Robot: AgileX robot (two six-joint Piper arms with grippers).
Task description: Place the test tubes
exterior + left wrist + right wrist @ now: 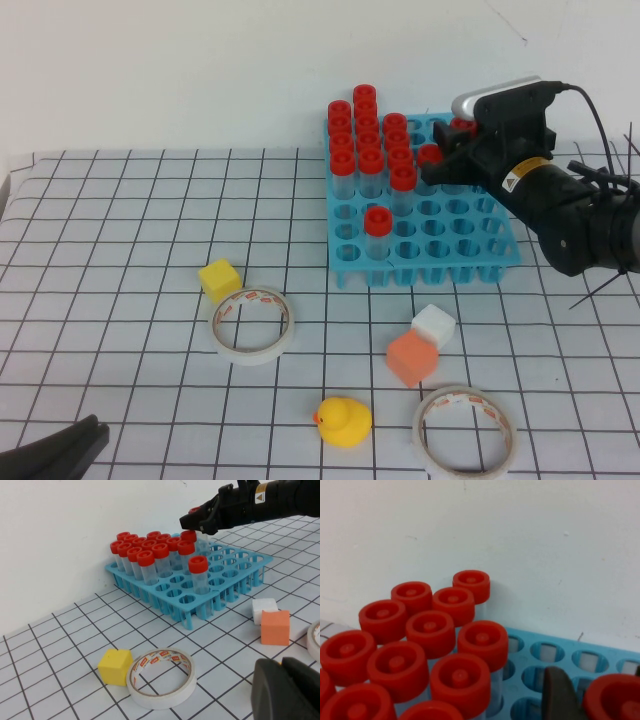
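A blue test tube rack [450,250] stands at the back right of the table. Several red-capped tubes [368,140] fill its back left holes, and one tube [377,230] stands alone nearer the front. My right gripper [455,140] hovers over the rack's back rows, shut on a red-capped test tube [462,126]. In the right wrist view that tube's cap [615,700] sits against a dark finger [559,692], above the rack's open holes [560,655]. In the left wrist view the right gripper [200,520] hangs over the rack [235,565]. My left gripper [60,450] rests shut at the table's front left corner.
A yellow cube [220,279] and a tape roll [253,324] lie left of the rack. An orange cube [412,358], a white cube [434,324], a yellow duck [345,420] and a second tape roll [465,430] lie in front. A white wall stands close behind the rack.
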